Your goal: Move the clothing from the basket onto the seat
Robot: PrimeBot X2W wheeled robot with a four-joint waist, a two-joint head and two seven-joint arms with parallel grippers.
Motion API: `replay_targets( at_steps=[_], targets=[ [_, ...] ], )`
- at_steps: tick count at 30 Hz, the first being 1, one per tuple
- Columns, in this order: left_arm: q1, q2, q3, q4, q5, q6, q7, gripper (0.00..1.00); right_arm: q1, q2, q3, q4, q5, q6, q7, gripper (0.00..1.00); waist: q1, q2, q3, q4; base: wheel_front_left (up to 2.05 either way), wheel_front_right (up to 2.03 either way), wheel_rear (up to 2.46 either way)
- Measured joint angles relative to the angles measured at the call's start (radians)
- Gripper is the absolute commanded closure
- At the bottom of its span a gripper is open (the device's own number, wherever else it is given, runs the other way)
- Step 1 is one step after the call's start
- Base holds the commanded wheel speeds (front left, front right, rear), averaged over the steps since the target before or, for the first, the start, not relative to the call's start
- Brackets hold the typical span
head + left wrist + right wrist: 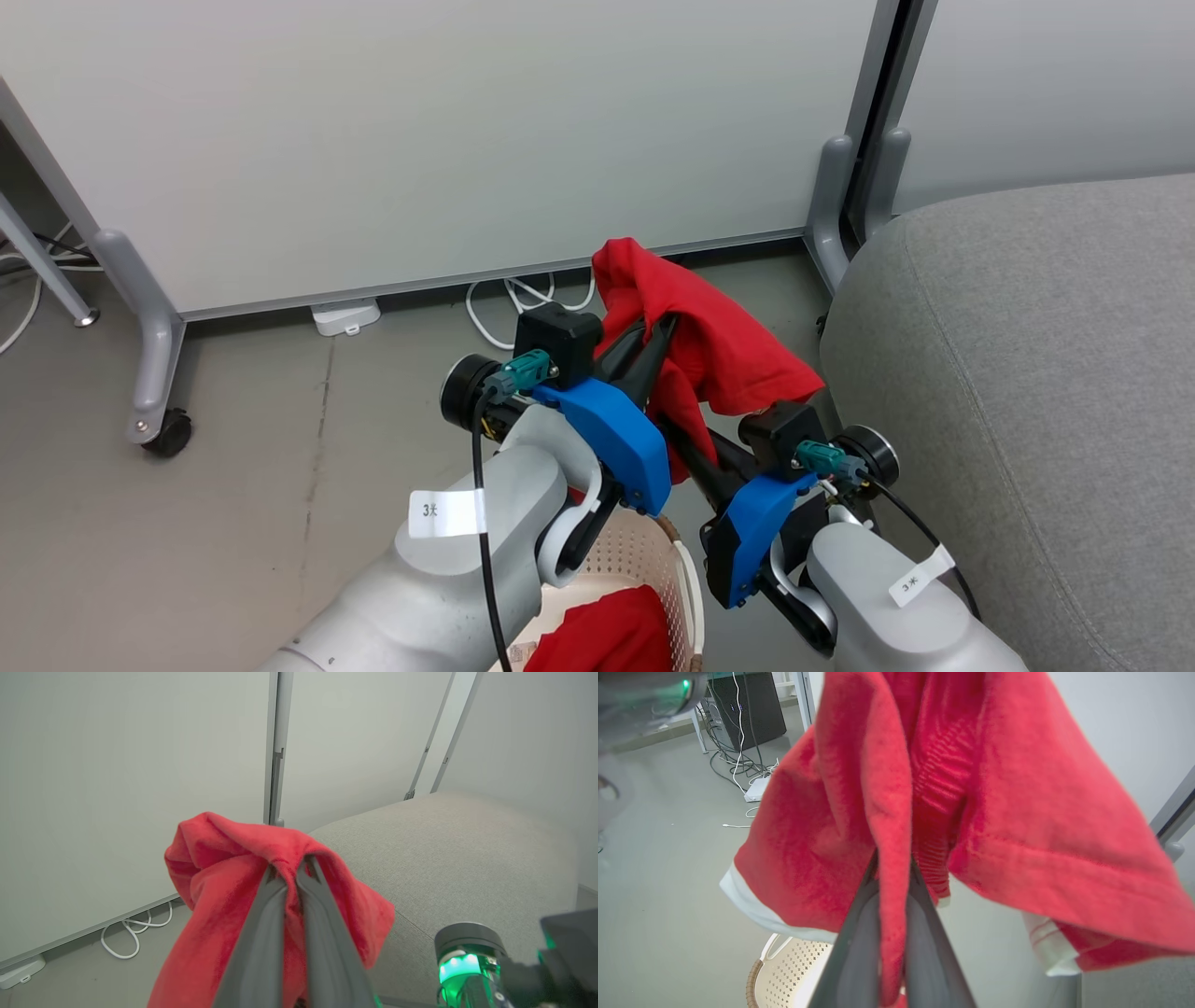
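OK, my left claw (290, 870) is clamped shut on the bright red soft fabric garment (210, 872). The cloth bunches right over the tips and spills down both sides of the two dark fingers (254, 947), so the grip sits near the top of the bundle. My right claw (893, 865) is squeezed on the same garment, a narrow fold of red running down betw. its fingers. The rest of the fabric fans out above and to either side, w/ white stripe trim (752, 907) along the hanging hems. Head cam: the garment is up in the air, held betw. both claws, left one reaching further fwd, right one closer to me and nearer the large grey fabric-upholstered seat cushion (1027, 392). The red cloth hangs just beside the cushion's rounded edge, not on top of it; can't tell if it brushes the side. The cream-white perforated plastic basket w/ brown woven-look rim (644, 560) sits low under my forearms, well below the lifted garment, and a second red garment (607, 635) lies inside it. Grey floor (233, 467) and white partition panel (420, 140) beyond, white cables (523, 297) at its foot.
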Motion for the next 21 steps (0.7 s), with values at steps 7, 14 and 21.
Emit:
replay_targets(
  at_steps=[7, 14, 21],
  targets=[
    [0.001, 0.0, 0.001, 0.002, 0.0, 0.0, 0.0, 0.8, -0.016, 0.0, 0.011, 0.017, 0.008, 0.0, -0.008, 1.0, 0.0, 0.0, -0.001, -0.005, 0.0, 0.0, 0.0],
    [0.0, 0.0, 0.0, 0.008, 0.018, 0.0, 0.0, 0.0, -0.021, 0.0, 0.02, 0.021, 0.018, 0.0, -0.011, 1.0, 0.0, 0.0, -0.002, -0.009, 0.0, 0.0, 0.0],
    [0.0, 0.0, 0.017, 0.007, 0.04, 0.0, 0.0, 0.0, -0.024, 0.0, 0.014, 0.024, 0.02, 0.0, -0.012, 1.0, 0.0, 0.0, -0.002, -0.01, 0.0, 0.0, 0.0]
  ],
)
